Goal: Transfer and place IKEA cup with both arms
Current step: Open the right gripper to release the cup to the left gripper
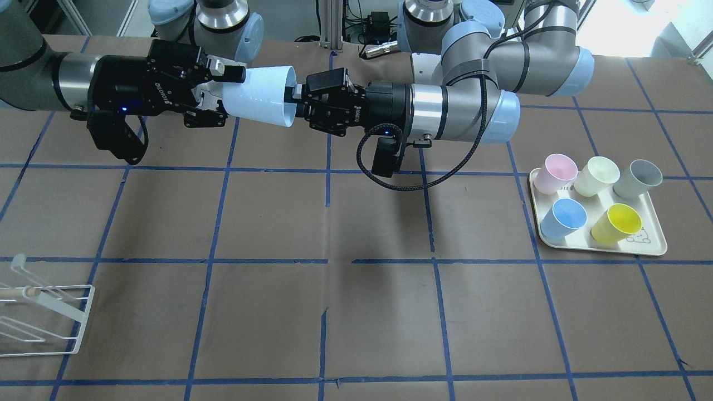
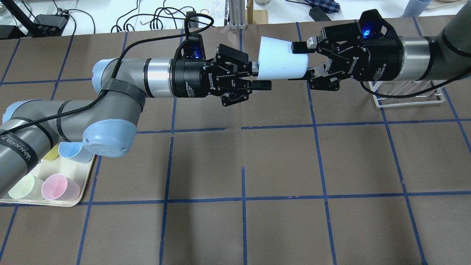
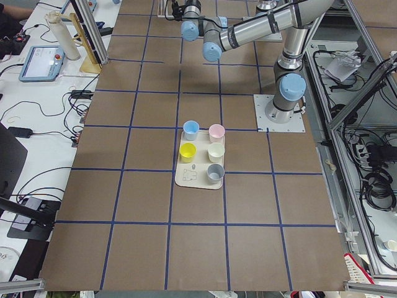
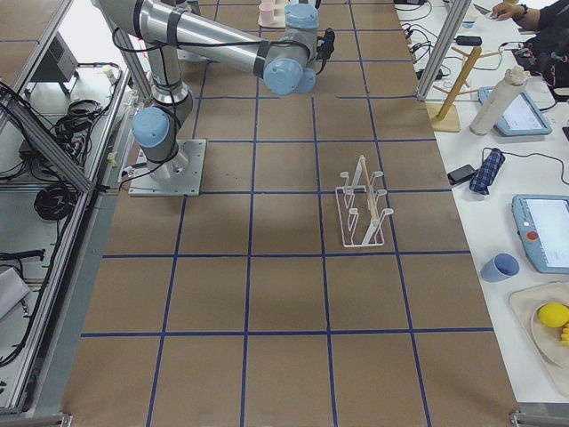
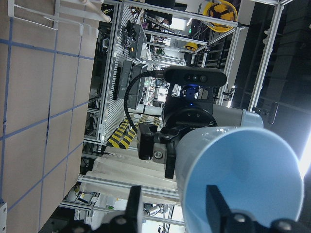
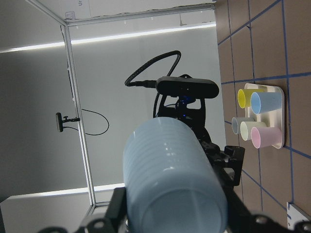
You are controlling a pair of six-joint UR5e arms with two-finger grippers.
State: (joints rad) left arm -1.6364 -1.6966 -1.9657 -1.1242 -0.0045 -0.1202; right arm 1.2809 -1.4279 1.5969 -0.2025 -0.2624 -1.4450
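Observation:
The pale sky-blue IKEA cup (image 1: 259, 97) hangs on its side in the air between my two grippers, over the far part of the table (image 2: 281, 60). My right gripper (image 2: 305, 59) is shut on the cup's narrow base end, one finger on each side (image 1: 225, 94). My left gripper (image 2: 259, 76) is open at the cup's mouth. One finger is just inside the rim and the other outside, both clear of the wall. The left wrist view looks into the cup's open mouth (image 5: 238, 179). The right wrist view shows its rounded base (image 6: 170, 174).
A cream tray (image 1: 657, 248) on my left side holds pink, cream, grey, yellow and deeper blue (image 1: 563, 218) cups. A white wire rack (image 2: 404, 97) stands on the table under my right arm. Blue tape lines grid the brown table.

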